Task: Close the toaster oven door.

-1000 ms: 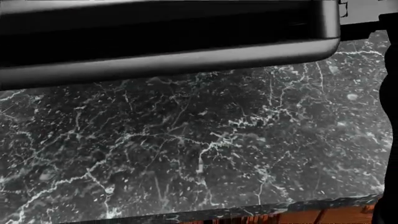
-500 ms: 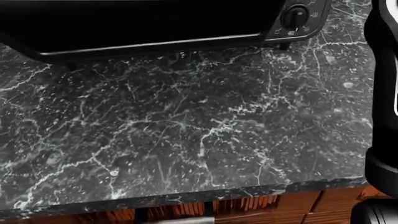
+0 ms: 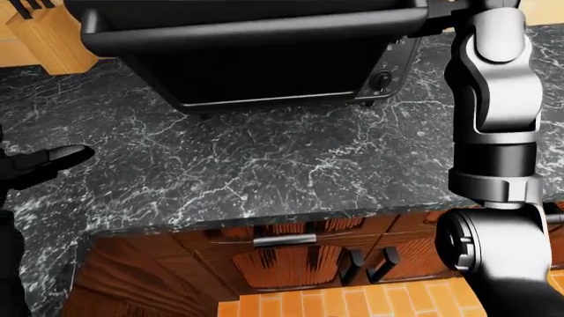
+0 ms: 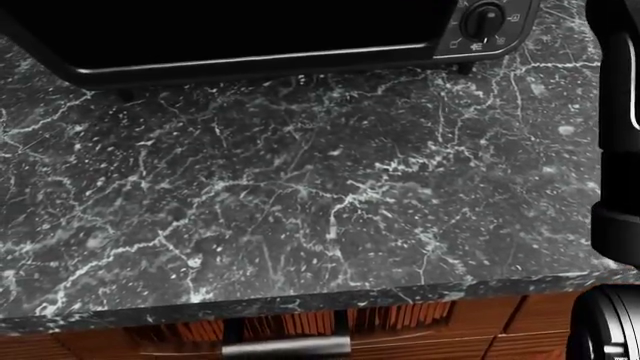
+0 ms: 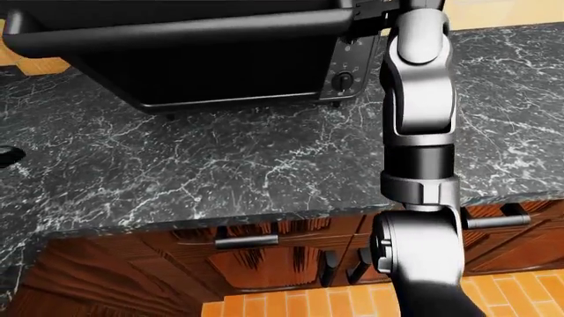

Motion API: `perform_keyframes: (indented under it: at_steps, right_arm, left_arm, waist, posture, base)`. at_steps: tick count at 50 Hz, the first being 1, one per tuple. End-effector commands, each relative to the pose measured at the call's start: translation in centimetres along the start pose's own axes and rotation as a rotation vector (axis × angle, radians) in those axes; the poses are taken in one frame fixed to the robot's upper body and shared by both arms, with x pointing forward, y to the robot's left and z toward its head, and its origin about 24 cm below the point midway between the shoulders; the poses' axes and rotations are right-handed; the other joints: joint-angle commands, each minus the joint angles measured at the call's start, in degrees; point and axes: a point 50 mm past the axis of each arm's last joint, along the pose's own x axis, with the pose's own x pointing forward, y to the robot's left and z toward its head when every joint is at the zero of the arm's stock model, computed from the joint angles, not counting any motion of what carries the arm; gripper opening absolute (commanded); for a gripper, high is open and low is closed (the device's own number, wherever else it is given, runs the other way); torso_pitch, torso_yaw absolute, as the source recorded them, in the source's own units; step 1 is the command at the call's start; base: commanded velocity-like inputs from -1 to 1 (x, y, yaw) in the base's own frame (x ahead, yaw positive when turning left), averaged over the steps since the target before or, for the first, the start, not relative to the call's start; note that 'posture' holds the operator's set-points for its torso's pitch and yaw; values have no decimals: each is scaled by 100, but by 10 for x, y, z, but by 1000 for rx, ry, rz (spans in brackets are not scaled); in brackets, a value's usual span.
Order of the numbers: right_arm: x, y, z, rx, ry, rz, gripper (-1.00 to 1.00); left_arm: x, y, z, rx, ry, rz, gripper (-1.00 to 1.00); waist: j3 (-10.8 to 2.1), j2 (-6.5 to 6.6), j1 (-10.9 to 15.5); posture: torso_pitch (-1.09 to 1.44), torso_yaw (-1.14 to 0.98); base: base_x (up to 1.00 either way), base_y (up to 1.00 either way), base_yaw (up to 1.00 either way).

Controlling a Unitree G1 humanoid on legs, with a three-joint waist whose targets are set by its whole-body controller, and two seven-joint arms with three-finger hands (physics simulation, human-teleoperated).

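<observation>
The black toaster oven (image 3: 264,72) stands on the marble counter at the top of the left-eye view. Its door (image 3: 246,30) is swung up, a dark slab across the oven's upper part, well off the counter. My right arm (image 3: 494,99) rises along the right of the view, and my right hand (image 3: 438,14) is at the door's right end, by the top edge. Its fingers are mostly hidden, so their grip does not show. My left hand (image 3: 48,160) hovers over the counter at the far left, fingers spread and empty. The oven's control knob (image 4: 485,16) shows in the head view.
The dark marble counter (image 3: 291,158) stretches below the oven. A wooden knife block (image 3: 44,36) stands at the top left. Wooden cabinets with a metal drawer handle (image 3: 283,240) lie under the counter edge, above an orange tiled floor (image 3: 352,304).
In the head view the door's grey edge, low over the counter a second ago, has swung up out of sight, baring the oven's front and knob. My right arm now shows at the right edge.
</observation>
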Motion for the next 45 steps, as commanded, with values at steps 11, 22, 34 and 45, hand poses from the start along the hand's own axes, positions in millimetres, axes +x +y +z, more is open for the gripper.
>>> perform_keyframes:
  at_steps: [11,22,34,45]
  right_arm:
    - [5,-11,36,32,-152,-71,100]
    - [7,-13,37,30,-154,-77,100]
    - [8,-14,39,29,-157,-82,100]
    - [9,-15,41,30,-163,-86,100]
  left_arm:
    - [-14,-16,0,-12,-23,-49,100]
    - [-35,-31,6,-27,-14,-108,100]
    - [-52,-50,4,-48,14,-189,100]
    - [-69,-69,3,-76,34,-266,100]
  waist:
    - [-193,-48,15]
    - [-205,-87,28]
    - [-214,-117,44]
    - [-221,-153,56]
  posture:
    - [0,0]
    - [0,0]
    - [0,0]
    - [0,0]
  base:
    - [0,0,0]
    - [0,0,0]
    - [0,0,0]
    - [0,0,0]
